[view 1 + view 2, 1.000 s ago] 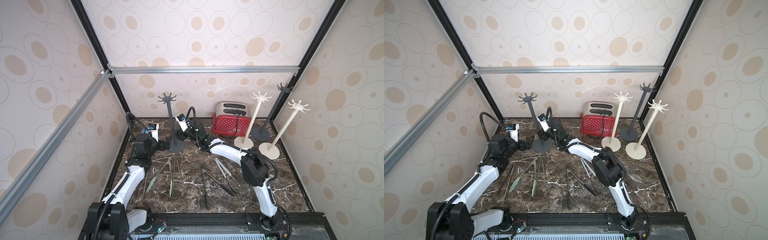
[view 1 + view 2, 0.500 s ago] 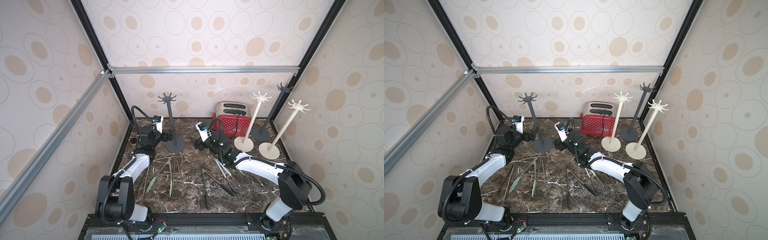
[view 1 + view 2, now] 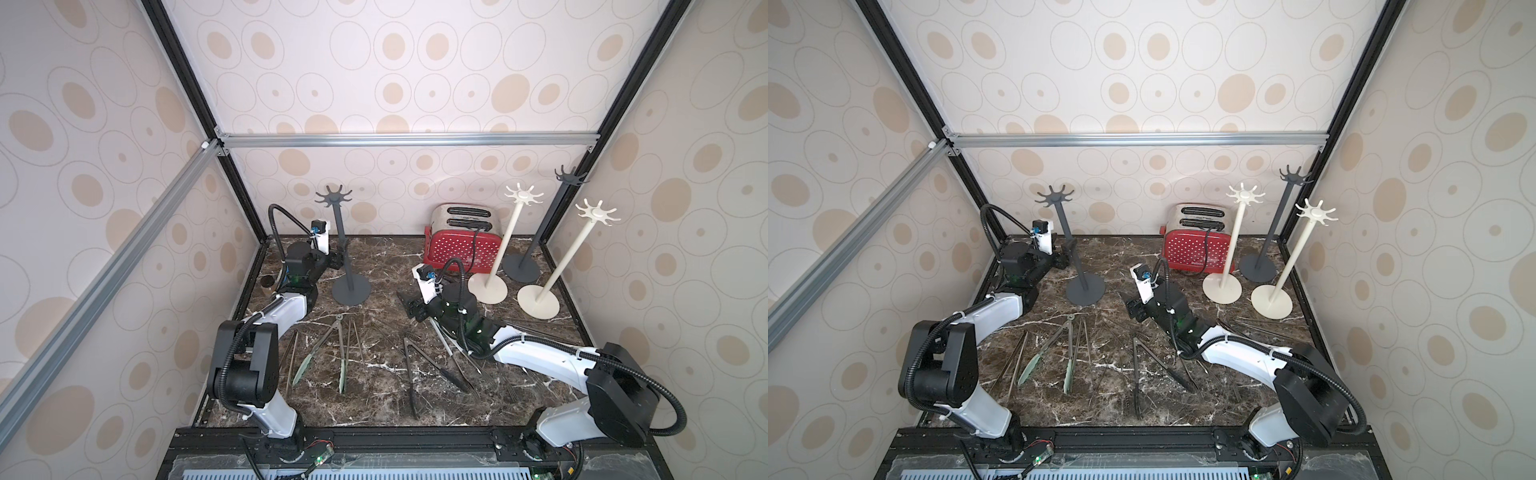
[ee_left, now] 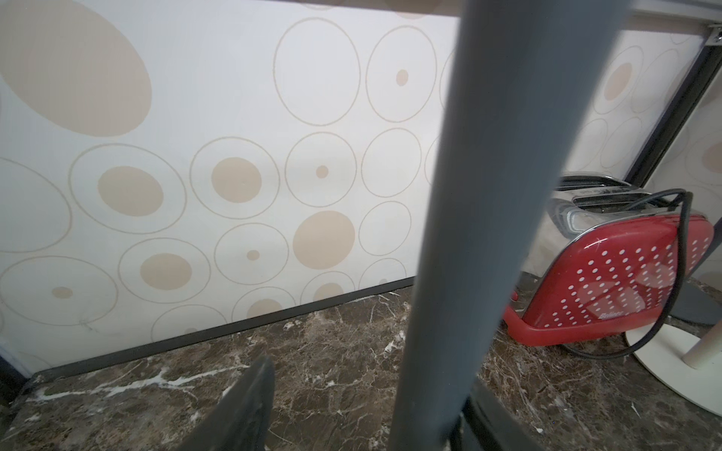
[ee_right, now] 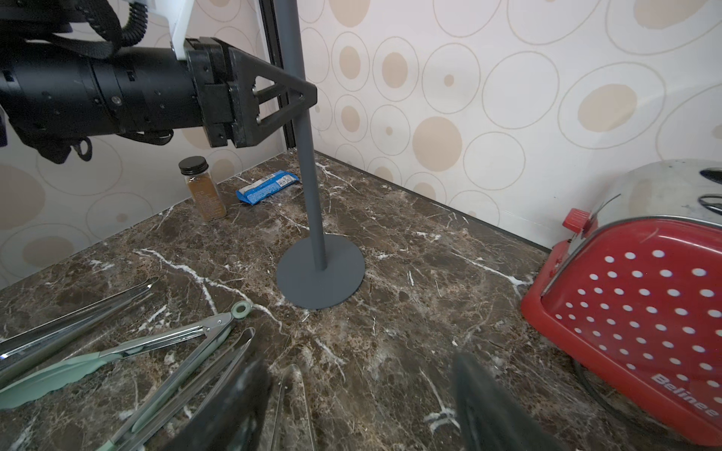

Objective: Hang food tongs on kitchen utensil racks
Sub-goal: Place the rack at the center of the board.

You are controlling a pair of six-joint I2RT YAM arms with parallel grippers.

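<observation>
Clerk: Moved since a second ago: left arm, a short way, still at the pole of the grey rack (image 3: pixel 338 224); right arm, back from that rack to mid-worktop (image 3: pixel 382 266).

Checker: Left fingers?

Clerk: Left fingers (image 5: pixel 289 91): one on each side of the pole, partway up. In the left wrist view one sits just beside the pole, and a gap shows at the other. Not clamped.

Checker: Right fingers?

Clerk: Right fingers (image 5: pixel 480 398): wide, holding nothing, well above the worktop.

Checker: Tongs?

Clerk: All flat on the worktop, nearer the front than the racks. Green tongs (image 3: pixel 343 374), left of centre. Steel tongs (image 3: pixel 292 357), beside the left forearm. Black tongs (image 3: pixel 409 374), centre. More steel tongs (image 3: pixel 451 355), partly under the right forearm.

Checker: Other stock?

Clerk: Toaster (image 3: pixel 457 249), at the back, cord (image 4: pixel 682 234) draped down its front. Two cream racks (image 3: pixel 505 243) and a second grey rack (image 3: pixel 545 224), back right, bases close together. Jar (image 5: pixel 203 191) and wrapper (image 5: pixel 267 187), back left, beyond the left arm.

Checker: Obstructions?

Clerk: Right forearm lies over several tongs.
</observation>
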